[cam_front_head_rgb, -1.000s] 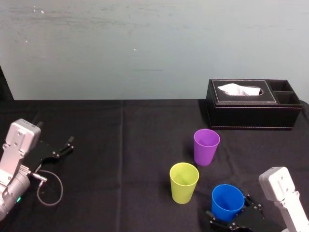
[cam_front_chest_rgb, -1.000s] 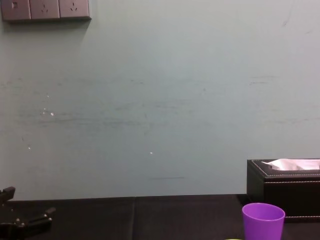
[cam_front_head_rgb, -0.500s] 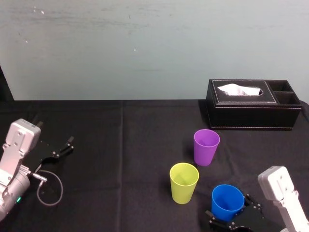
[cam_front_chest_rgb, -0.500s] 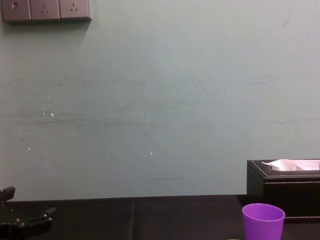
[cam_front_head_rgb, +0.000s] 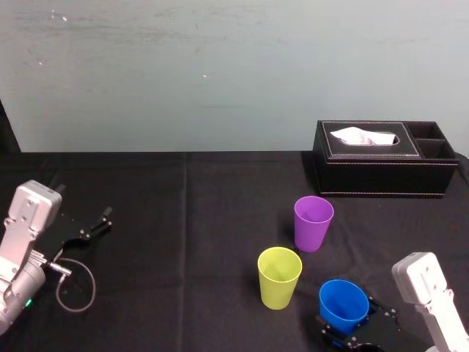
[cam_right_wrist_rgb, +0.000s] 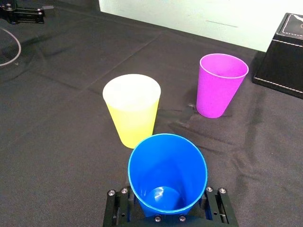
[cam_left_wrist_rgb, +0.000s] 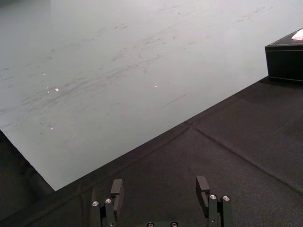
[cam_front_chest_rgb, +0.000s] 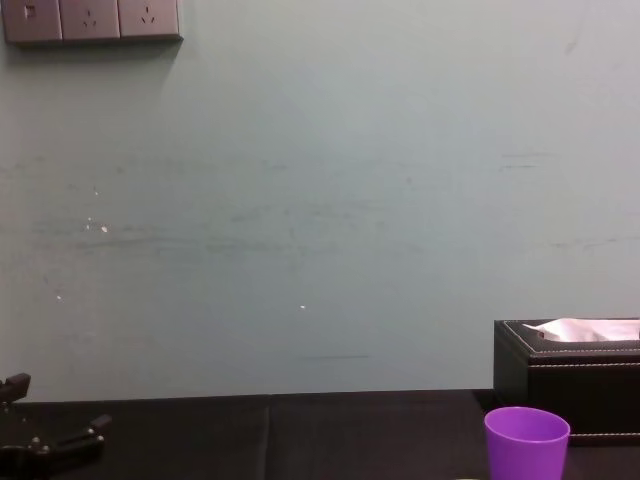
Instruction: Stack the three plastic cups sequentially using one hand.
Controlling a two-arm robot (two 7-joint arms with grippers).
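My right hand (cam_front_head_rgb: pixel 355 320) sat low at the near right of the black worktop (cam_front_head_rgb: pixel 183 235), its 2 fingers (cam_right_wrist_rgb: pixel 215 208) closed against opposite sides of the blue cup (cam_front_head_rgb: pixel 344 304), low on its wall. That cup (cam_right_wrist_rgb: pixel 166 175) was a smooth, glossy plastic tumbler, wide at the rim and narrowing to its base, and my wrist view looked straight down its open mouth to a glint on the bottom. It stood mouth up with its long axis roughly vertical; I could not tell whether its base touched the cloth. The yellow-green cup (cam_front_head_rgb: pixel 279 276) stood just beyond it and to its left, near but apart, upright with its mouth up. It had the same tapered shape (cam_right_wrist_rgb: pixel 132 109). The purple cup (cam_front_head_rgb: pixel 314 222) stood farther back, also upright and mouth up (cam_right_wrist_rgb: pixel 221 84), between the other 2 cups and the black tissue box (cam_front_head_rgb: pixel 381 158) at the back right. All 3 were alike in size, none inside another. My left hand (cam_front_head_rgb: pixel 95 224) rested far to the left of the worktop, fingers (cam_left_wrist_rgb: pixel 202 187) spread wide with nothing between them.
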